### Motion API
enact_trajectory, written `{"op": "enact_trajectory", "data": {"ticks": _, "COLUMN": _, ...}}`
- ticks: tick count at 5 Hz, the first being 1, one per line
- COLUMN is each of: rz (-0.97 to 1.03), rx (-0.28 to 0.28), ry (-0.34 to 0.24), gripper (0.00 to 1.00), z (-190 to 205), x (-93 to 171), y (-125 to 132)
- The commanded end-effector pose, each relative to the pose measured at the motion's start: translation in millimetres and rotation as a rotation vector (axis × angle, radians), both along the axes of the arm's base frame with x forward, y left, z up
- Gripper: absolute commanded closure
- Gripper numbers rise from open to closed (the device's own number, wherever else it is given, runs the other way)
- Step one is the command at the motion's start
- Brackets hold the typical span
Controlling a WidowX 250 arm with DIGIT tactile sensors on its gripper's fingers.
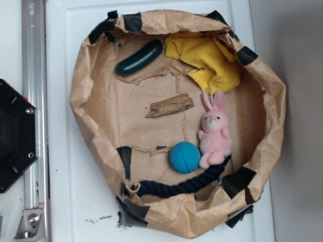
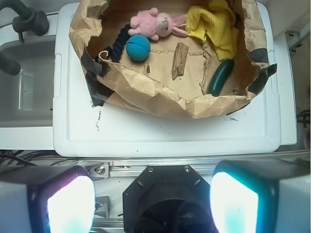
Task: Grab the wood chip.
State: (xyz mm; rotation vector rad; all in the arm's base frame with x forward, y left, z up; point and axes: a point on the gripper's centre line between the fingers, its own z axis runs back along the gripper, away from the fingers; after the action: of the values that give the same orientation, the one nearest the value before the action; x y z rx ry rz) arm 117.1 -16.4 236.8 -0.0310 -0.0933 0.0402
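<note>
Wood chip [image 1: 170, 106] lies flat mid-bag, beside the pink bunny [image 1: 214, 132]; fingers [image 2: 63, 204] spread apart, empty.

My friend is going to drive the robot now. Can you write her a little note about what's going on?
Gripper: up high outside the paper bag, jaws wide apart, holding nothing.
Wood chip: lying flat on the floor of the paper bag, in the middle, touching nothing else. Nearby are the green cucumber toy, yellow cloth, pink bunny, blue ball and dark blue rope.
Done: nothing yet; the chip is untouched.
Left: move over the bag, come down on the chip, close the jaws across its narrow width, lift.
</note>
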Motion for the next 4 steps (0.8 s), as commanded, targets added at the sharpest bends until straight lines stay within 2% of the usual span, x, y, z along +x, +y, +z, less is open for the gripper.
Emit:
{"op": "enact_trajectory", "data": {"ticks": 1, "rz": 0.0, "rx": 0.0, "ry": 0.0, "gripper": 0.0, "z": 0.0, "x": 0.0, "y": 0.0}}
{"op": "enact_trajectory", "data": {"ticks": 2, "rz": 0.069, "rx": 0.031, "ry": 0.029, "gripper": 0.0, "z": -36.7, "x": 46.3, "y": 14.5}}
{"op": "enact_trajectory", "data": {"ticks": 3, "rz": 0.086, "rx": 0.022, "ry": 0.014, "gripper": 0.0, "z": -64.2, "x": 84.5, "y": 23.2}}
{"op": "enact_trajectory", "data": {"ticks": 4, "rz": 0.114, "rx": 0.013, "ry": 0.007, "gripper": 0.0, "z": -88.7, "x": 109.3, "y": 36.8}}
